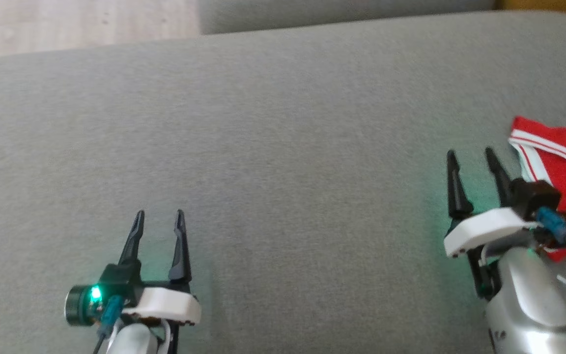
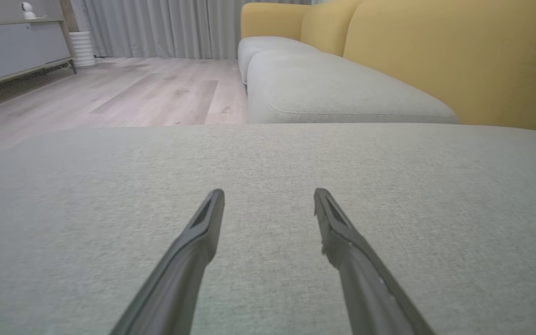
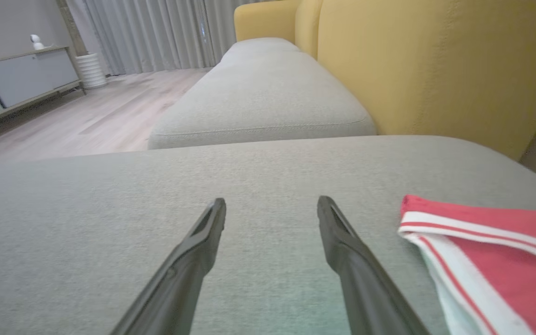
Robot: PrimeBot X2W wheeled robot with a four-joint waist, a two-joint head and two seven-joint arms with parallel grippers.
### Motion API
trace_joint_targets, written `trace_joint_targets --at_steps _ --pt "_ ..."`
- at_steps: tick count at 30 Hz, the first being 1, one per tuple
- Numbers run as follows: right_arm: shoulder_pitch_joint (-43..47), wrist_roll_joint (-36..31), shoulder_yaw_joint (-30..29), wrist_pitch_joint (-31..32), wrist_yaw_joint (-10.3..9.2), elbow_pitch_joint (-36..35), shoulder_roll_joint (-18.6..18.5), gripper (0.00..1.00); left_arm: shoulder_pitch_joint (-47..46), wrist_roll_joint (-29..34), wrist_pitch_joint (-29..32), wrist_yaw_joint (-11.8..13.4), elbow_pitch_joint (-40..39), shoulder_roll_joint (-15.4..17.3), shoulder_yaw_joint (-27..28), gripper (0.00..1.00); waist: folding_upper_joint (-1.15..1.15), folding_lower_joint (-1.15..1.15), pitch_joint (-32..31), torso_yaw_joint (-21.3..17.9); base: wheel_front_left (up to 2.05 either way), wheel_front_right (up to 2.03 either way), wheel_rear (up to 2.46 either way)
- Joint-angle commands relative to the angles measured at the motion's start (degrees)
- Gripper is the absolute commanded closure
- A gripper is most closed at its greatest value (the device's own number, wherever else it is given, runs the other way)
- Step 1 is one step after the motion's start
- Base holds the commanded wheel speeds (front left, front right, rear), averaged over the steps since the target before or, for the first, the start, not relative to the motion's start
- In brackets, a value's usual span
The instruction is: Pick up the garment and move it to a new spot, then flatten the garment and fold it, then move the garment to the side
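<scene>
Red garment point(image 1: 565, 162) with white stripes lies on the grey sofa cushion point(image 1: 283, 123), at 3 o'clock in the head view. Just at its 9 o'clock side the right gripper point(image 1: 470, 152) is spread wide, holding nothing. The left gripper point(image 1: 159, 214), equally wide and empty, is at 7 o'clock.

We see our left gripper point(image 2: 269, 191), fingers point(image 2: 193, 251) spread wide, low over the grey seat cushion point(image 2: 268, 158) | beyond that cushion: a second grey cushion point(image 2: 333, 88) | right of it: yellow backrests point(image 2: 458, 56) | left of it: wooden floor point(image 2: 147, 93) | far beyond it: curtains point(image 2: 156, 28), ribbed white cylinder point(image 2: 82, 49), grey sideboard point(image 2: 21, 49)
</scene>
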Motion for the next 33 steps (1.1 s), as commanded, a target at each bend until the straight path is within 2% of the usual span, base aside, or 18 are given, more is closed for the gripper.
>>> trace_joint_targets --at_steps 1,4,11,22,23,28,33 --pt "0.31 0.85 2.03 -0.63 -0.05 -1.58 0.41 0.00 -0.07 -0.36 -0.55 0.11 -1.50 0.14 2.67 0.00 0.00 0.00 -1.76 2.38 0.00 0.00 0.00" --pt "2.10 2.08 3.09 -0.63 -0.05 -1.53 0.43 0.00 0.33 -0.32 -0.55 0.11 -1.58 0.14 3.52 0.00 0.00 0.00 -2.57 2.87 0.00 0.00 0.00" --pt "5.52 4.01 4.84 -0.63 -0.05 -1.30 0.45 0.00 2.71 -3.02 -0.55 -1.78 -1.29 0.14 5.37 0.00 0.00 0.00 -5.10 2.22 0.00 0.00 0.00" --pt "7.33 5.28 6.05 -0.63 -0.05 -2.53 0.45 0.00 4.54 -4.56 -0.55 -2.93 -1.25 0.14 5.60 0.00 0.00 0.00 -6.55 1.64 0.00 0.00 0.00" --pt "7.87 4.99 4.48 0.00 0.00 -0.61 0.31 1.00 5.62 -4.24 0.00 -2.63 0.29 -0.07 3.51 1.00 0.00 0.00 -6.57 1.64 0.00 0.00 0.00" --pt "9.99 5.18 4.43 0.32 0.00 3.02 0.61 1.00 6.73 -4.37 0.33 -2.74 4.11 -0.10 3.40 1.00 0.00 0.00 -6.62 1.63 0.00 0.00 0.00" --pt "9.96 8.49 3.85 1.37 0.00 2.30 0.61 1.00 6.41 -7.49 1.24 -3.07 3.77 -0.09 4.04 1.00 0.00 0.00 -6.73 1.67 0.00 0.00 0.00"
